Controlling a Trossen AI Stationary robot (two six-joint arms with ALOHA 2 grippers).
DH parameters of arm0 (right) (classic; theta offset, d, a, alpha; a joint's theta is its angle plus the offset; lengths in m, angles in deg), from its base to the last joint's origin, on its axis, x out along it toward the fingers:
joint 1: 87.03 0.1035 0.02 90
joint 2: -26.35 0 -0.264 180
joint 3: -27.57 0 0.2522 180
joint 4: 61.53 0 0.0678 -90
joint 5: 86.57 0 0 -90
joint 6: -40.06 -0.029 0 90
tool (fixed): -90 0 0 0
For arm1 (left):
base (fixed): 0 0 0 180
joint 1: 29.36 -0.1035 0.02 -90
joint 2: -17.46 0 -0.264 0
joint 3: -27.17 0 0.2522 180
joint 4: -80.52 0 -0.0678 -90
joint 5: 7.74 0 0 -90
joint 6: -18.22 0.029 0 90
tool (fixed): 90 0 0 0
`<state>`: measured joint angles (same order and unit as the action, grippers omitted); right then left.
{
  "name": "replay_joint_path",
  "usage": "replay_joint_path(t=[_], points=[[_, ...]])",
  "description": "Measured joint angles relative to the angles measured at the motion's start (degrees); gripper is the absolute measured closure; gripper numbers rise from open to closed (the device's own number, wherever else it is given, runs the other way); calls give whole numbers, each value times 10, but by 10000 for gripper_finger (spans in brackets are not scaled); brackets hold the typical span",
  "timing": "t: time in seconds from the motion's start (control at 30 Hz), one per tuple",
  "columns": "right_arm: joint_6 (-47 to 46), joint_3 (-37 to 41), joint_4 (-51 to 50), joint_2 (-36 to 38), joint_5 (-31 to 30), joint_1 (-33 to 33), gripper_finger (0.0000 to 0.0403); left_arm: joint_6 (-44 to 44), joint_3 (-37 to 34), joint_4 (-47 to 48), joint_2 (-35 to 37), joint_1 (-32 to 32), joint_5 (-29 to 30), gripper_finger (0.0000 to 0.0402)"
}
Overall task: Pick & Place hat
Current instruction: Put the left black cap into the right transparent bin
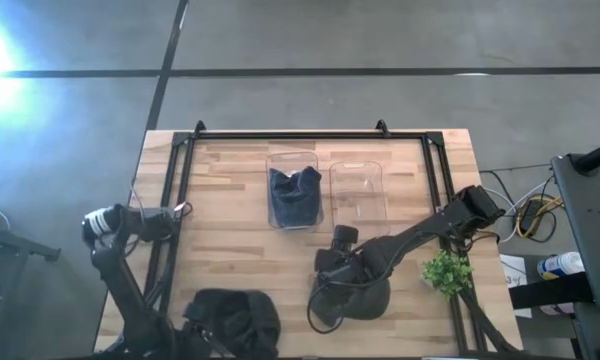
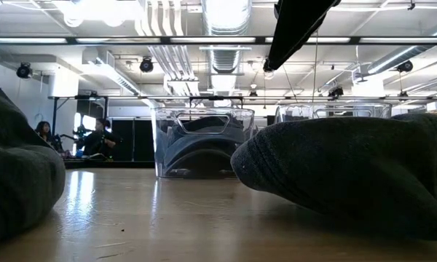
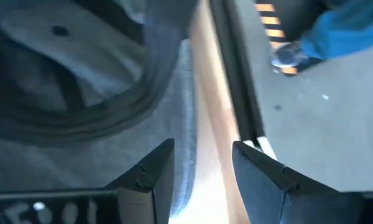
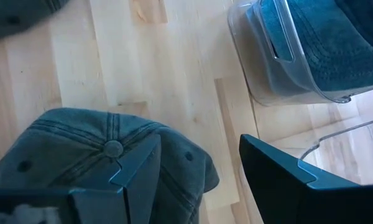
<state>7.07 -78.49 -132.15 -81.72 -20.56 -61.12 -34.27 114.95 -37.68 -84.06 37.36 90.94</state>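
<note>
Hat (image 4: 105,165) of dark faded cloth, with a button on its crown, lies on the wooden desk (image 1: 230,250) near the front edge, right of the middle. The right fingers (image 4: 140,168) stand apart just above it, one over the crown beside the button and the other over bare wood past the hat's edge; they grasp nothing. In the high view the right gripper (image 1: 342,262) sits over the hat's back edge, and the right arm (image 1: 430,228) runs from there out to the desk's right side.

Behind the hat, towards the middle of the desk, stand two clear plastic bins side by side. The left bin (image 1: 294,188) holds a dark blue cap (image 1: 293,195); the right bin (image 1: 358,192) looks clear through.

A small green plant (image 1: 447,270) stands near the right edge, just beside the right arm.

The left fingers (image 3: 152,177) are also spread, holding nothing, and hang over the edge of a second dark hat (image 1: 235,318) at the front left corner of the desk, beside the black rail (image 3: 233,68) along the desk's side. The left arm (image 1: 120,250) bends down along that left side.

From desk height, the two dark hats fill the near left and right of the low view, with the bins behind them.
</note>
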Motion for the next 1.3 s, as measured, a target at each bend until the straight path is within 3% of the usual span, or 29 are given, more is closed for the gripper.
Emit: replay_joint_path(t=[0.53, 0.73, 1.13, 1.3], points=[[2, 5, 0, 0, 3, 1, 186, -116, 40, 21, -33, 13, 51, 248], [2, 5, 0, 0, 3, 1, 186, -116, 14, 19, -32, 13, 94, 248], [1, 5, 0, 0, 4, 1, 186, -120, -49, -15, -32, 13, 79, 248], [1, 5, 0, 0, 4, 1, 186, -120, -61, -22, -44, 13, 108, 248]])
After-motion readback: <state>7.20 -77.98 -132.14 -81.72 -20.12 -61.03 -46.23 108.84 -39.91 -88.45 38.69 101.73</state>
